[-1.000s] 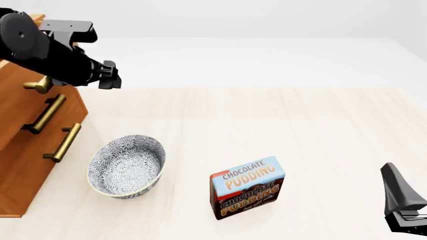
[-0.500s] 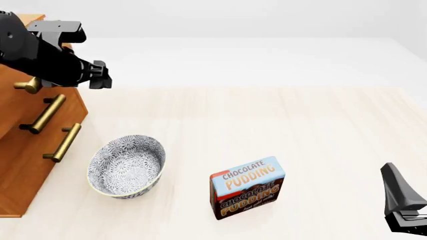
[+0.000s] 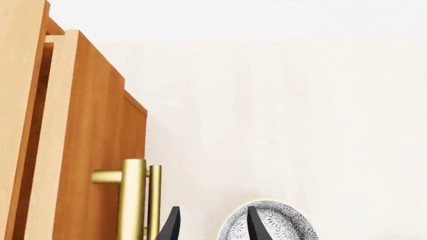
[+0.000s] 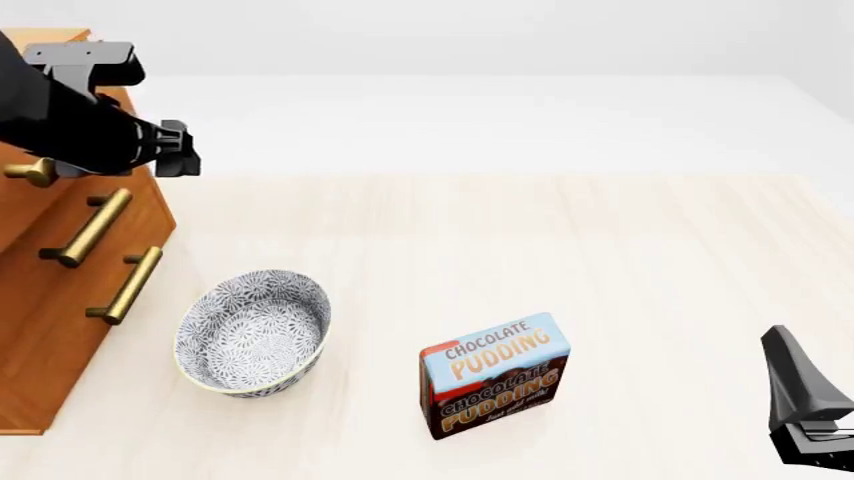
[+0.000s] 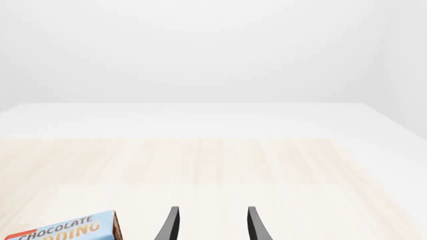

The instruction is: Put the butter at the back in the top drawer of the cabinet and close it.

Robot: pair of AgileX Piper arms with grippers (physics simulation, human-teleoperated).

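Note:
The butter is out of view in every frame. The cabinet (image 4: pixel 40 330) stands at the table's left edge. Its top drawer (image 3: pixel 87 140) juts out only slightly, with a narrow dark gap behind its front. The drawer's brass handle (image 3: pixel 133 200) is right beside one of my left gripper's fingers. My left gripper (image 3: pixel 212 227) is open with nothing between its fingers. The left arm (image 4: pixel 80 130) hangs over the top drawer's front. My right gripper (image 5: pixel 212 227) is open and holds nothing, low at the front right of the table (image 4: pixel 801 395).
A patterned grey bowl (image 4: pixel 254 332) sits just right of the cabinet, below the left arm. The Chocolate Pudding box (image 4: pixel 494 375) stands upright near the front centre. Two lower drawers with brass handles (image 4: pixel 91 228) are shut.
The left arm has moved left toward the cabinet, and the top drawer's handle has gone left with it, so the drawer sits further in. The right arm has not moved.

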